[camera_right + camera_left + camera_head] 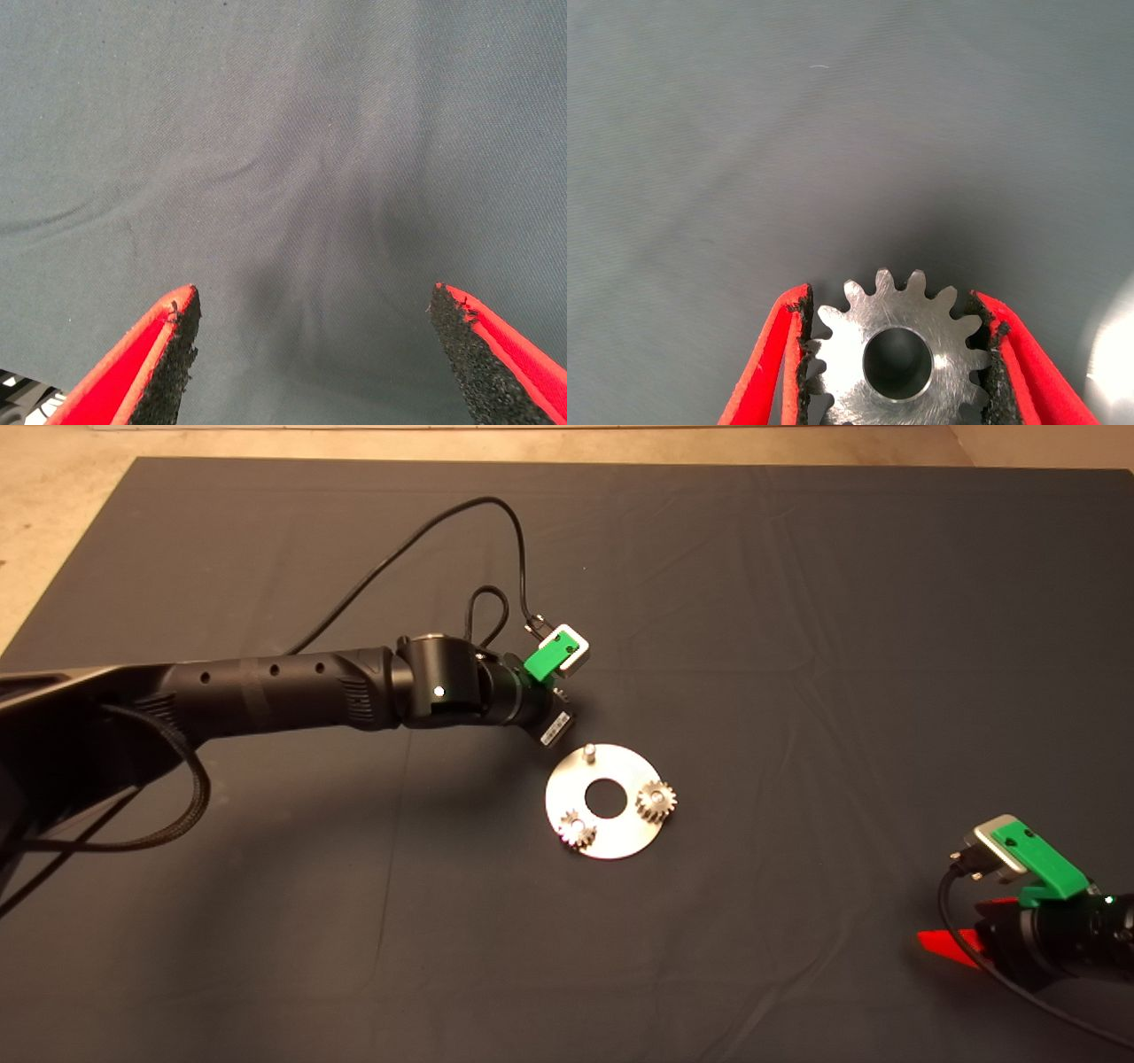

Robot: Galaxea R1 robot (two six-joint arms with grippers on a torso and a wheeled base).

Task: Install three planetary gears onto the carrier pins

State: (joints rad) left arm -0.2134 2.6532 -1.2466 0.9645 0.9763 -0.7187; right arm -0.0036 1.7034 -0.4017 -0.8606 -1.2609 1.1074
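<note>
A shiny silver carrier disc (620,833) with a round central hole lies on the dark mat. Two planetary gears sit on its pins, one at the disc's near left (577,830) and one at its right (656,800). One bare carrier pin (588,752) stands at the disc's far edge. My left gripper (895,354) is shut on a third planetary gear (897,356), held by its teeth between the pads above the mat. In the head view the left arm's wrist (549,669) is just beyond the bare pin; its fingers are hidden there. My right gripper (314,354) is open and empty, parked at the lower right (966,943).
The dark mat (797,602) covers the table and has soft creases. A black cable (443,531) loops above the left arm. Pale floor shows past the mat's far left corner (53,505).
</note>
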